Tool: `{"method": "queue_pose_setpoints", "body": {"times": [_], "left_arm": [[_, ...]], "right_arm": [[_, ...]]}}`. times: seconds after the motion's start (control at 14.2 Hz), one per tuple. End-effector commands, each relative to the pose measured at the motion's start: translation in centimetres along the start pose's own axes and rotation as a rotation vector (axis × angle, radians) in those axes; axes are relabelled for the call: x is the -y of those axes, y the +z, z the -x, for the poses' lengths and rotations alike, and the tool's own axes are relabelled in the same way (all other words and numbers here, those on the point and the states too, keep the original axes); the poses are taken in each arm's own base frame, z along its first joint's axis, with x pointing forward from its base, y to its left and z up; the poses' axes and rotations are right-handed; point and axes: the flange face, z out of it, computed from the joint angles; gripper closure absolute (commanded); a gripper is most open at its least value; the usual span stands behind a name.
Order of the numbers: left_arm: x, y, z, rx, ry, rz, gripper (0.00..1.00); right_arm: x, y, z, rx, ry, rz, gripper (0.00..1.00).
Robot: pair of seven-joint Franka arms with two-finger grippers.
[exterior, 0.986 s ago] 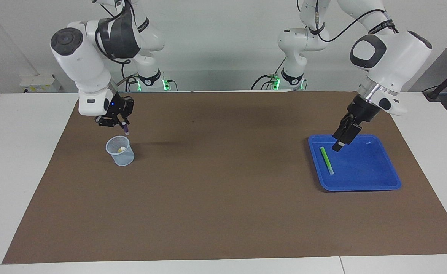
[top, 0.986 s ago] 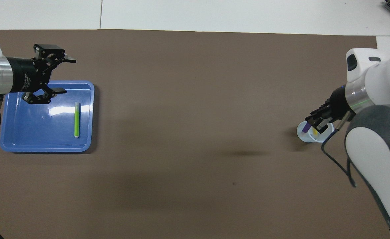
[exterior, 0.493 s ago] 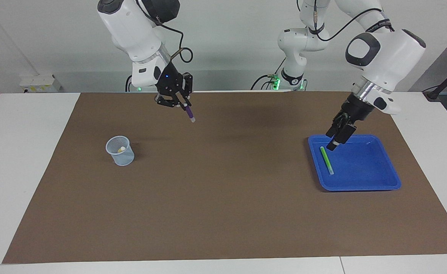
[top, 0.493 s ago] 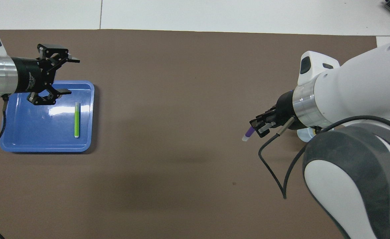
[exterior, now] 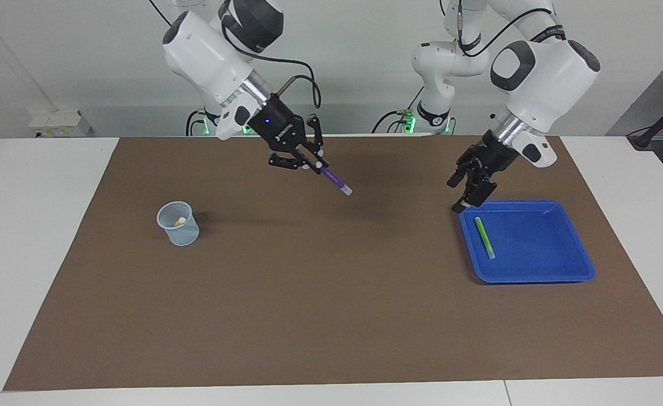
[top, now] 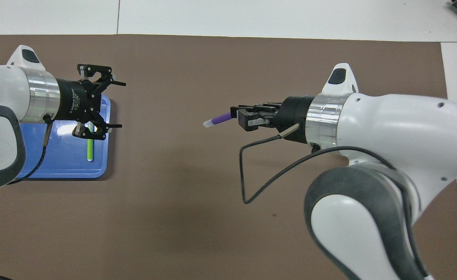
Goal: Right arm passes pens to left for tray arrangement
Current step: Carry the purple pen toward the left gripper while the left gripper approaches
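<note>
Gripping the purple pen between closed fingers, my right gripper hangs in the air over the bare middle of the brown mat, the pen's whitish tip slanting down toward the left arm's end of the table. In the overhead view the same pen juts out of that gripper toward nine o'clock, straight at my other hand.

My left gripper is raised over the edge of the blue tray that faces the middle of the table, at the corner farther from the robots. Seen from overhead, its fingers are spread wide and hold nothing, pointing toward three o'clock at the oncoming pen, with a broad stretch of mat between the two hands.

The green pen lies flat inside the tray, along the side toward the right arm's end, running from twelve to six o'clock in the overhead view, where my left gripper covers part of it.

The pale mesh cup stands upright on the mat at the right arm's end, well apart from both hands. The yellow pen shows inside it, just below the rim.
</note>
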Motion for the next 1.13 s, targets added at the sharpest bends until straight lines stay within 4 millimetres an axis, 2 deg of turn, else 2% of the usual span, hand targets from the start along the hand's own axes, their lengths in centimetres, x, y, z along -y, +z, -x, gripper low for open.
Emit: {"method": "queue_pose_setpoints", "body": {"times": [0.0,0.21,0.42,0.56,0.77,0.92,1.06], "left_arm": [[0.8,-0.2,1.5,0.069,-0.152,-0.015,0.04],[1.1,0.7,4.1,0.079,-0.257,-0.037,0.04],[1.7,1.0,6.1,0.084,-0.259,-0.054,0.04],[2.0,1.1,6.3,0.085,-0.256,-0.069,0.04],[2.4,0.2,6.1,0.082,-0.232,-0.094,0.04],[2.4,-1.0,5.9,0.082,-0.099,-0.134,0.04],[2.9,-1.4,5.7,0.091,-0.049,-0.191,0.04]], "right_arm": [[4.1,1.6,4.4,-0.133,0.178,-0.031,1.00],[6.6,2.8,7.8,-0.207,0.240,-0.050,1.00],[7.5,3.2,9.6,-0.231,0.281,-0.076,1.00],[7.5,3.2,9.9,-0.233,0.289,-0.080,1.00],[7.5,3.2,9.9,-0.233,0.291,-0.080,1.00],[7.4,3.2,9.9,-0.232,0.289,-0.078,1.00],[7.4,3.2,9.8,-0.234,0.287,-0.078,1.00]]}}
